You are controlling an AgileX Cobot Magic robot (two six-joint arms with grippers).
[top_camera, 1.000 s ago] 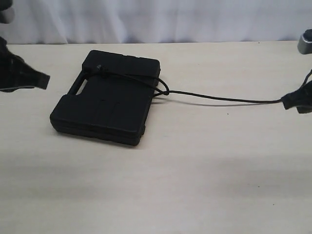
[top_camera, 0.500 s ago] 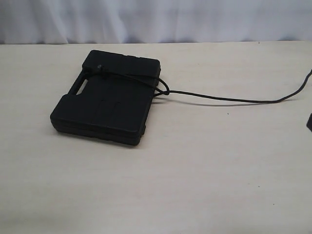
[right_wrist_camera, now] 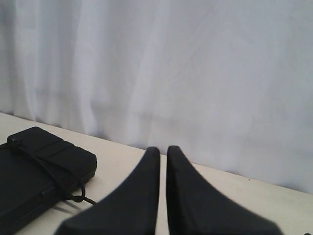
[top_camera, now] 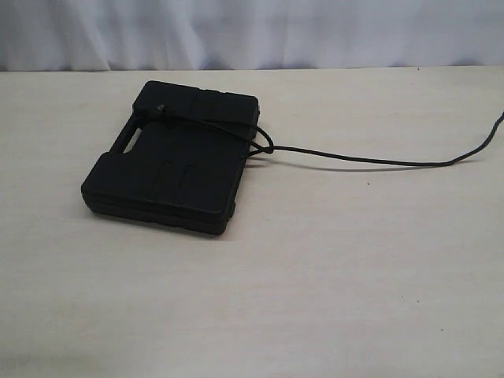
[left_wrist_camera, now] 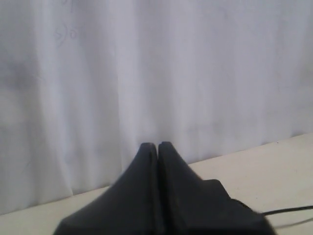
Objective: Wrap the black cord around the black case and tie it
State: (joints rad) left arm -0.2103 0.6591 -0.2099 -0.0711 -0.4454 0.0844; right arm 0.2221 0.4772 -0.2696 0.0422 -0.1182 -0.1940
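Where the exterior view takes in the whole scene, the black case (top_camera: 150,185) is seen lying flat on the pale table (top_camera: 315,283), left of the middle and toward the far side, its handle slot (top_camera: 129,141) turned to the left edge of the view and shallow ribs (top_camera: 177,172) showing on its top; the black cord (top_camera: 370,161) is laid across the top face of the case, from a small knot (top_camera: 162,110) near the far corner beside the slot, slanting to the case's right edge, where a small loop (top_camera: 265,146) is formed just beside that edge; from the loop a single free length is trailed rightward over the table and is curved upward where it is cut off by the right border of the view; a white curtain (top_camera: 252,31) is hung behind the table; the left gripper (left_wrist_camera: 157,146) is shown in the left wrist view with its fingers pressed together tip to tip, nothing being pinched between them, and is pointed toward the curtain; the right gripper (right_wrist_camera: 163,149) is shown in the right wrist view likewise closed, only a narrow gap being left between the fingers and nothing being held; beyond it the case and the cord crossing its top are seen, well apart from the fingertips.
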